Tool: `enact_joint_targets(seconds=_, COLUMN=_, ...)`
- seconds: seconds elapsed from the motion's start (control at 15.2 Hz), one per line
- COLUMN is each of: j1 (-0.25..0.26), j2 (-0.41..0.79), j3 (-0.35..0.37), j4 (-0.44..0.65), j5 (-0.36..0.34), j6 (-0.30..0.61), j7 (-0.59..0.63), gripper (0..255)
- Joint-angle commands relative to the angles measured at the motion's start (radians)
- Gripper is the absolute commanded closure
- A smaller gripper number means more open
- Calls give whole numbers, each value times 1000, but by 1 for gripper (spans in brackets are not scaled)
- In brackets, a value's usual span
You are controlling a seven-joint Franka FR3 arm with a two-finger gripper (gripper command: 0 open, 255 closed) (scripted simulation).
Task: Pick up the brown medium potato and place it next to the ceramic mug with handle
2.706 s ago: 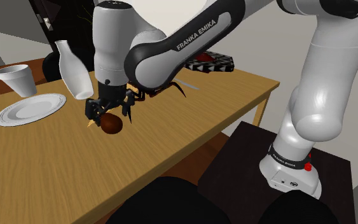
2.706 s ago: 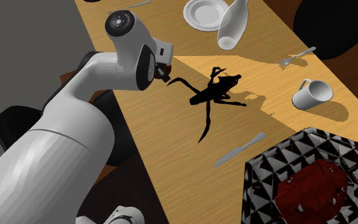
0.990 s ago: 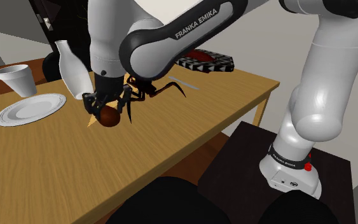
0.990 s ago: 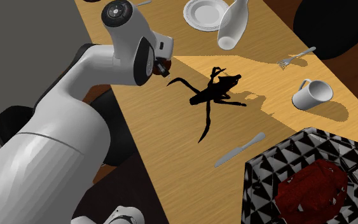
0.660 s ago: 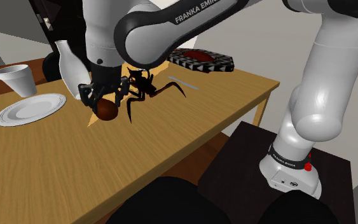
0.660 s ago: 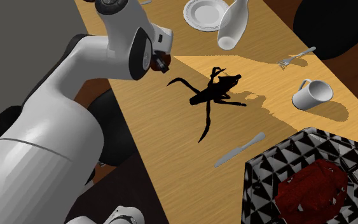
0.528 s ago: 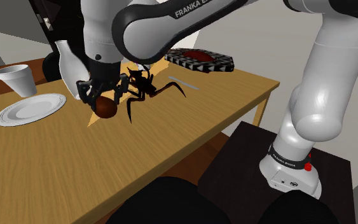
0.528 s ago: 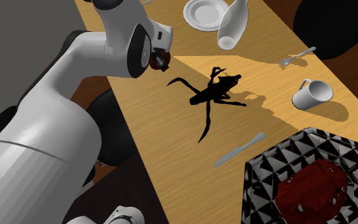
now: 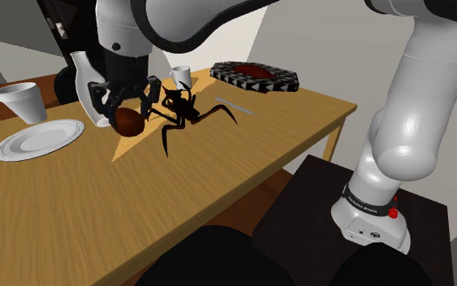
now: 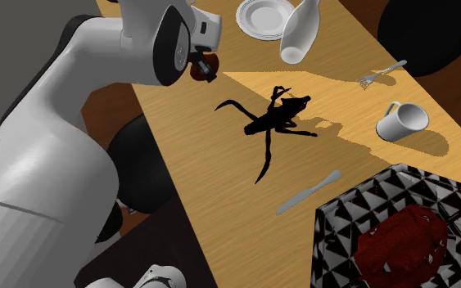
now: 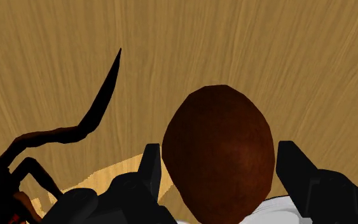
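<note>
— Which step is this?
— The carry, I'd say: the jaws clasp the brown potato [image 11: 219, 149], clear of the tabletop [image 9: 64, 211].
— Next?
— Travel to the white mug [image 10: 400, 121], about 3 o'clock from the potato in the second exterior view and well apart, then lower beside it.
— Any writing?
— "FRANKA EMIKA" on the arm's base [image 9: 364, 210].

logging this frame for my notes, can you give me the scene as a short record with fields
gripper: shut on the potato
potato: brown, held clear above the table
mug: white, with a handle, standing on the table far from the potato, close to a fork
between them: black spider-like figure lying on the table
task state: potato picked up, not yet placed by the mug
</note>
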Motion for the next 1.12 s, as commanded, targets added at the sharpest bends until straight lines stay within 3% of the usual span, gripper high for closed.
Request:
enact_joint_targets(seconds=0.0, j1=-1, j2=-3, j3=0, j4=22, j5=4, j6=-25, j7=-6, gripper=255)
enact_joint_targets(seconds=0.66, j1=3, j2=6, j3=3, j4=163, j5=6, j6=-158, j7=-16, gripper=255)
enact_joint_targets(seconds=1.06, j1=-75, j2=-25, j3=-65, j4=128, j5=74, j6=-137, j7=-177, gripper=255)
